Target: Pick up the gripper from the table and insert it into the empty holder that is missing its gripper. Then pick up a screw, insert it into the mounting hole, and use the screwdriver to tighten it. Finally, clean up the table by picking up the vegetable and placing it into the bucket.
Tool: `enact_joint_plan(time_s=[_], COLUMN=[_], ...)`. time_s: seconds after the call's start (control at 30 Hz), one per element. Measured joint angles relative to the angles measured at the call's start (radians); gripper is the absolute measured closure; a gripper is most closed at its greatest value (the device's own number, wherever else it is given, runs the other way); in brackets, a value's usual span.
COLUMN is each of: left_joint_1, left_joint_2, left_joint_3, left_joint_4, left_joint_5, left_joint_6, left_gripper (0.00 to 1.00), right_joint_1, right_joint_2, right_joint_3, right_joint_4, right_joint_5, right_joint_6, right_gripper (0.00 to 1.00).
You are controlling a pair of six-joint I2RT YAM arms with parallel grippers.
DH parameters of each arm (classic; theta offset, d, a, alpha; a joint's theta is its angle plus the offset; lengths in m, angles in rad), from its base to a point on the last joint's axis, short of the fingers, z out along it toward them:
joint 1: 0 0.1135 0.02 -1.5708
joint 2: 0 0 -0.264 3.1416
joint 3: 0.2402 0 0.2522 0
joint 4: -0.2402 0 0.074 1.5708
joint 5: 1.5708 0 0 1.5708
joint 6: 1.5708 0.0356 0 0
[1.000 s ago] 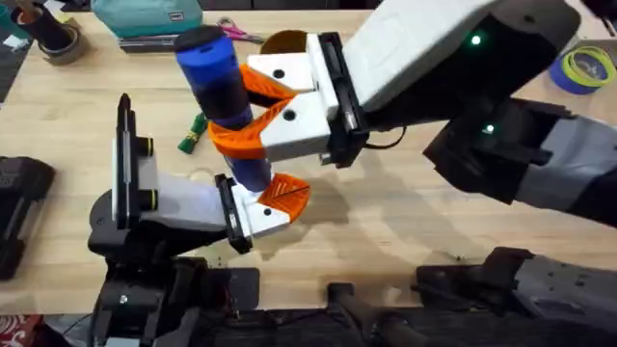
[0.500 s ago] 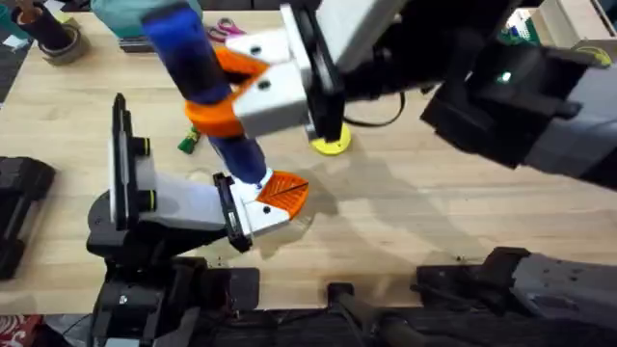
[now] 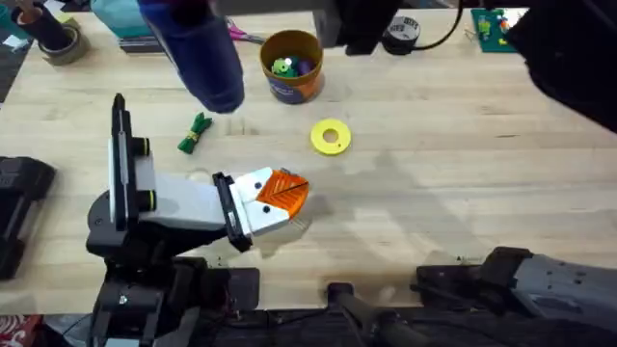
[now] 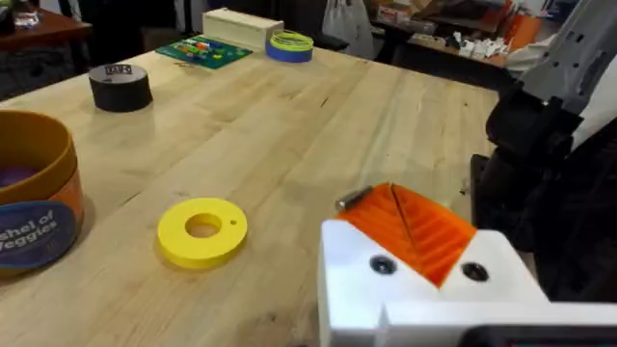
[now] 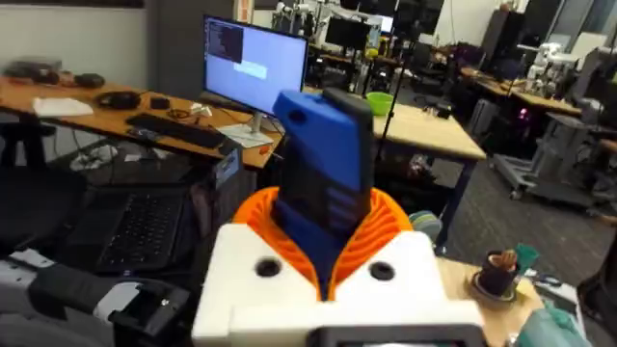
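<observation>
One pincer (image 5: 333, 265) grips screwdriver (image 5: 326, 173); veg (image 3: 195, 133) on table (image 3: 434, 173).

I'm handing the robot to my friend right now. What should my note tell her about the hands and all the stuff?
Right hand: shut on the blue cylindrical electric screwdriver, raised high.
Left hand: low at the table, pads together, holding nothing visible.
The small dark-green leafy toy vegetable lies on the wooden table; the round orange bucket stands behind the flat yellow ring disc.
Left: vegetable into the bucket.
</observation>
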Motion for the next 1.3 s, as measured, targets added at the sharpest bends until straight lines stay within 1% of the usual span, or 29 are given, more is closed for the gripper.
enact_joint_plan(time_s=[0.2, 0.37, 0.5, 0.57, 0.67, 0.9, 0.97, 1.07, 1.23, 1.3], left_joint_1=[0.000, 0.000, 0.000, 0.000, 0.000, 0.000, 0.000, 0.000, 0.000, 0.000], left_joint_2=[0.000, 0.000, 0.000, 0.000, 0.000, 0.000, 0.000, 0.000, 0.000, 0.000], left_joint_3=[0.000, 0.000, 0.000, 0.000, 0.000, 0.000, 0.000, 0.000, 0.000, 0.000], left_joint_4=[0.000, 0.000, 0.000, 0.000, 0.000, 0.000, 0.000, 0.000, 0.000, 0.000], left_joint_5=[0.000, 0.000, 0.000, 0.000, 0.000, 0.000, 0.000, 0.000, 0.000, 0.000], left_joint_6=[0.000, 0.000, 0.000, 0.000, 0.000, 0.000, 0.000, 0.000, 0.000, 0.000], left_gripper=[0.984, 0.984, 0.984, 0.984, 0.984, 0.984, 0.984, 0.984, 0.984, 0.984], right_joint_1=[0.000, 0.000, 0.000, -0.002, -0.014, -0.062, -0.073, -0.079, -0.082, -0.093], right_joint_2=[0.001, 0.001, 0.001, 0.001, 0.010, 0.015, 0.013, 0.005, 0.005, 0.007], right_joint_3=[0.000, 0.000, 0.004, 0.028, 0.113, 0.367, 0.411, 0.444, 0.448, 0.448], right_joint_4=[-0.027, -0.097, -0.206, -0.337, -0.561, -0.941, -1.030, -1.148, -1.298, -1.367], right_joint_5=[0.000, 0.003, 0.040, 0.079, 0.151, 0.337, 0.406, 0.531, 0.754, 0.811], right_joint_6=[-0.017, -0.041, -0.082, -0.122, -0.200, -0.390, -0.443, -0.537, -0.674, -0.720], right_gripper=[0.977, 0.977, 0.977, 0.977, 0.977, 0.977, 0.977, 0.977, 0.977, 0.977])
